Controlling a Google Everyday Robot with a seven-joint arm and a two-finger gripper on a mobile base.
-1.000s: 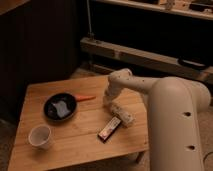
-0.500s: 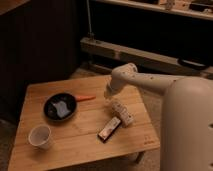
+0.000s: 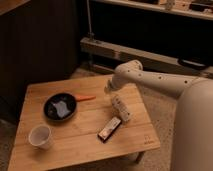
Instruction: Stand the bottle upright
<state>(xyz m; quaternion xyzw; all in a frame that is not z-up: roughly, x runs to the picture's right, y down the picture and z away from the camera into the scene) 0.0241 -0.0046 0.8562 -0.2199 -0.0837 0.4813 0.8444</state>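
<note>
The bottle [image 3: 120, 108] is small, pale cream, with a speckled tan label. It is seen against the right half of the wooden table [image 3: 75, 150]. My gripper [image 3: 110, 90] hangs at the end of the white arm [image 3: 150, 80], close to the bottle's upper end. I cannot tell whether it touches the bottle.
A flat dark box with a pale stripe [image 3: 109, 129] lies just in front of the bottle. A black pan [image 3: 60, 107] with an orange handle [image 3: 85, 97] sits mid-left. A white cup [image 3: 40, 136] stands at front left. Dark shelving stands behind.
The arm has drawn up and back toward the table's far edge, and the gripper has risen. I cannot tell whether the bottle has been lifted with it.
</note>
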